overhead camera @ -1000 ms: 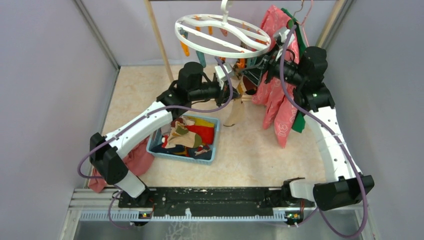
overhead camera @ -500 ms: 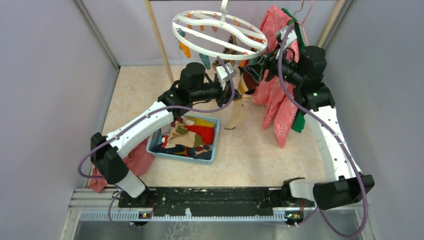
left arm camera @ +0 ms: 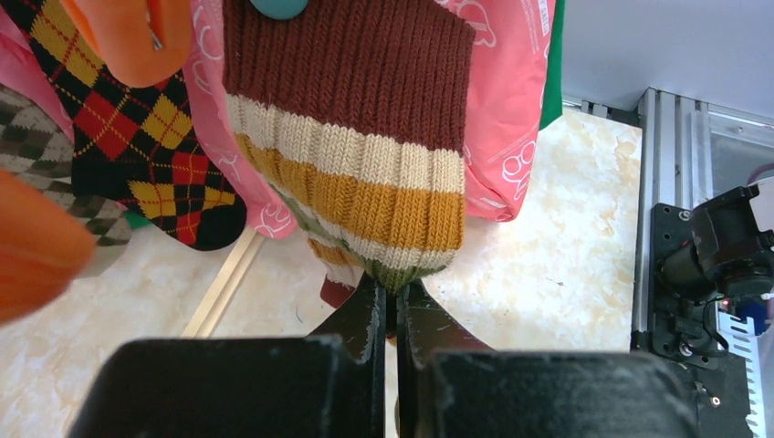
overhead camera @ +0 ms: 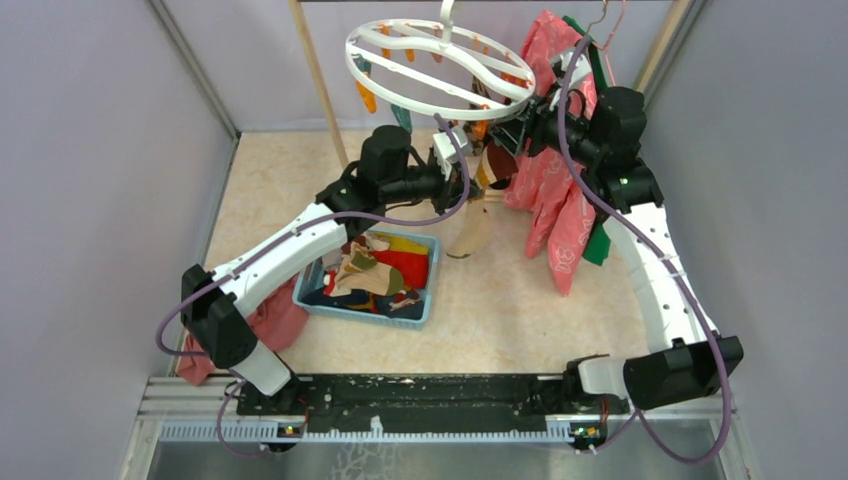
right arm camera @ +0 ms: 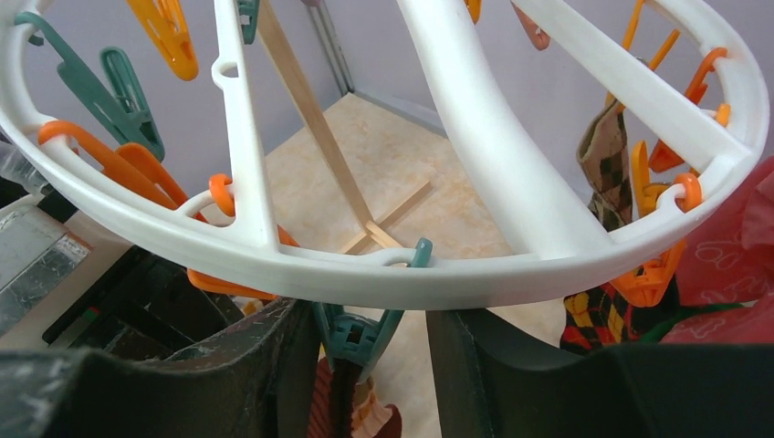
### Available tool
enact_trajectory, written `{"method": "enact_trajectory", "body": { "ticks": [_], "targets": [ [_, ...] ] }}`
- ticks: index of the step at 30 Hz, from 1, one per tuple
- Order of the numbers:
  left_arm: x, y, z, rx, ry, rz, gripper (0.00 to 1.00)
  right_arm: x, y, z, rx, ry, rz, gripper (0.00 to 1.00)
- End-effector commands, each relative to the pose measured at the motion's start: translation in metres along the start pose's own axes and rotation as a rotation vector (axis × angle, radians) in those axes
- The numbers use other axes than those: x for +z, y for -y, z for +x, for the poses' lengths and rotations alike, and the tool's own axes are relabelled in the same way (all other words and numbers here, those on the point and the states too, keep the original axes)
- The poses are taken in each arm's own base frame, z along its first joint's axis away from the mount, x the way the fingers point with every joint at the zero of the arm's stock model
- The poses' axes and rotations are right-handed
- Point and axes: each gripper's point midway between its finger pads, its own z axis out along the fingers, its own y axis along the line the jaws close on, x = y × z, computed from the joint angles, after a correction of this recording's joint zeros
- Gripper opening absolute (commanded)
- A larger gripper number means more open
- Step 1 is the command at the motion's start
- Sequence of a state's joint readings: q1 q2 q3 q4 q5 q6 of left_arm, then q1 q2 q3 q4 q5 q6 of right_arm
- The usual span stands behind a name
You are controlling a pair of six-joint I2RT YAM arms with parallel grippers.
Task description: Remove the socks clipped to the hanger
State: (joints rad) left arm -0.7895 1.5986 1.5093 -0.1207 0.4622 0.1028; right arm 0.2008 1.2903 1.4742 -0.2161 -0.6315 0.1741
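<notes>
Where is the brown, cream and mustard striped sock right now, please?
In the left wrist view the striped sock hangs at centre from a teal clip, right of the argyle sock, its middle pinched by the left gripper.

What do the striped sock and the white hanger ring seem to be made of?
The striped sock looks like knitted yarn, matt, perhaps wool or cotton: ribbed stitches show. The hanger ring looks like moulded plastic, smooth and slightly glossy, with soft highlights.
</notes>
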Motion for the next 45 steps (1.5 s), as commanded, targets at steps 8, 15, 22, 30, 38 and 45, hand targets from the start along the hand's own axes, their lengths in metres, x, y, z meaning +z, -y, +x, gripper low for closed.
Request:
{"method": "enact_trajectory", "body": {
  "ticks": [8, 15, 22, 30, 38, 45],
  "targets": [
    [-0.004, -0.002, -0.002, 0.029, 0.008, -0.031, 0.0, 0.0, -0.012, -0.039, 0.018, 0.106, -0.016, 0.46],
    [-0.003, -0.002, 0.0, 0.031, 0.004, -0.028, 0.0, 0.003, -0.006, -0.04, 0.024, 0.108, 0.007, 0.5],
    [-0.004, -0.004, 0.001, 0.038, 0.001, -0.036, 0.0, 0.004, -0.003, -0.042, 0.032, 0.11, 0.018, 0.4],
    [-0.002, -0.007, 0.004, 0.042, -0.005, -0.051, 0.0, 0.004, -0.004, -0.04, 0.037, 0.107, 0.014, 0.17],
    [-0.011, -0.007, 0.013, 0.138, -0.035, -0.047, 0.0, 0.004, -0.002, -0.04, 0.027, 0.107, 0.022, 0.0],
    [-0.057, 0.009, 0.031, 0.372, -0.209, 0.04, 0.0, 0.002, -0.001, -0.038, 0.002, 0.1, 0.032, 0.0]
  ]
}}
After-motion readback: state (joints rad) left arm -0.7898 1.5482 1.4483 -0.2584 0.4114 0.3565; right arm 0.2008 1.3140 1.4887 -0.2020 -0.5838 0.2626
